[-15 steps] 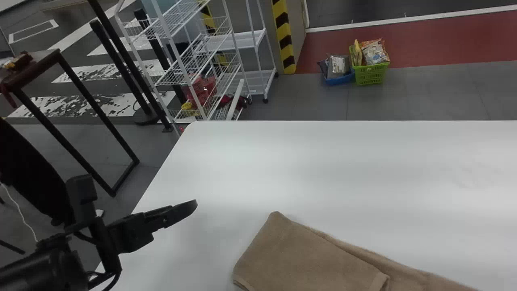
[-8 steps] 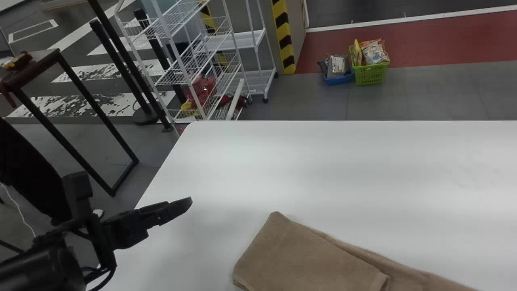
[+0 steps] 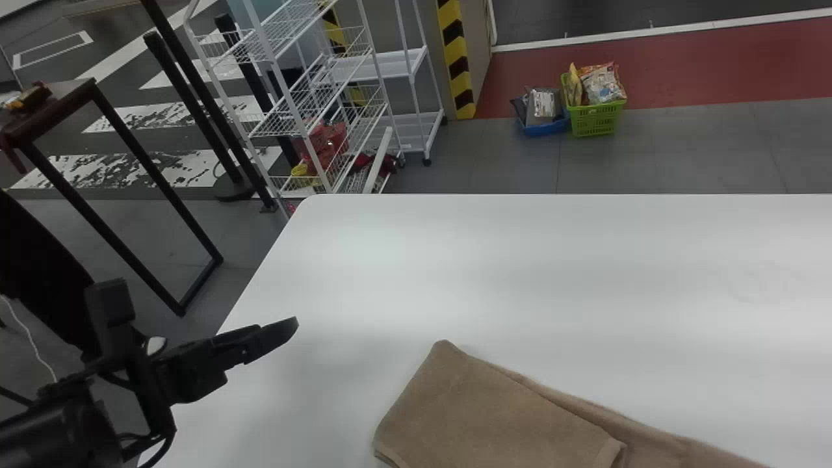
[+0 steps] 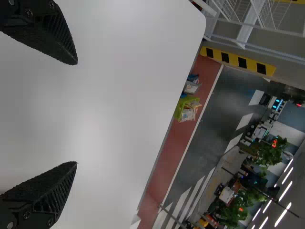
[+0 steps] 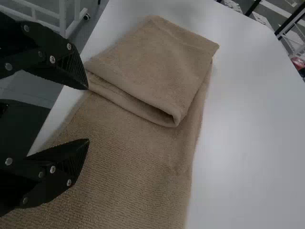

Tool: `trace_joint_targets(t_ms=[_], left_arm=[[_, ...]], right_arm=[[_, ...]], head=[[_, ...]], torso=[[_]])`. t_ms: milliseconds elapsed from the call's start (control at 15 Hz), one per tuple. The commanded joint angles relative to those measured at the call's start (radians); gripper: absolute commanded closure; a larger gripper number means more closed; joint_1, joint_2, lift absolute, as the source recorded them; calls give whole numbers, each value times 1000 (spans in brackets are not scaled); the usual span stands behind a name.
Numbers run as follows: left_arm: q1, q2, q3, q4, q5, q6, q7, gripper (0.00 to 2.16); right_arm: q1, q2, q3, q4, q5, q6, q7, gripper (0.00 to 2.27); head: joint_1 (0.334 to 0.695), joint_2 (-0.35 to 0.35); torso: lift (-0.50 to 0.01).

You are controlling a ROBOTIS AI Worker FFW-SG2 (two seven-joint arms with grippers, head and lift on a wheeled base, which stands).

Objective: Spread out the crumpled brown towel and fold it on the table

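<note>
Brown towel [image 5: 138, 157], near right gripper [image 5: 88, 114] (part-open, empty): spread, one end folded, rest to fold; left gripper [image 4: 76, 113]: wide open, empty

A white wire rack [image 3: 383, 107] holds red items [image 3: 328, 146] low down. Black poles [image 3: 196, 109] stand just left of the rack, a dark side table [image 3: 68, 94] farther left. Right of the rack come a striped pillar [image 3: 457, 65], then a blue basket [image 3: 545, 130] beside a green basket [image 3: 597, 121] of packets [image 3: 601, 84].
</note>
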Motion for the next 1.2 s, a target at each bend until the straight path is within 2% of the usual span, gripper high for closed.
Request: trace_joint_targets(t_ms=[0,600,800,1133], left_arm=[[11,-1,1,-5,2,3,0,63],[26,-4,15,-10,0,6,-2,63],[26,-6,15,-11,0,6,-2,63],[27,-4,26,-17,3,12,-6,63]], right_arm=[[26,4,-36,-2,0,-54,22,2128],[56,4,-225,24,11,-78,79,2128],[39,4,-234,56,43,-139,79,2125],[-77,4,-233,172,108,-146,68,2125]], head=[[695,350],[695,350],[695,350],[695,350]], torso=[[-127],[-127],[-127],[-127]])
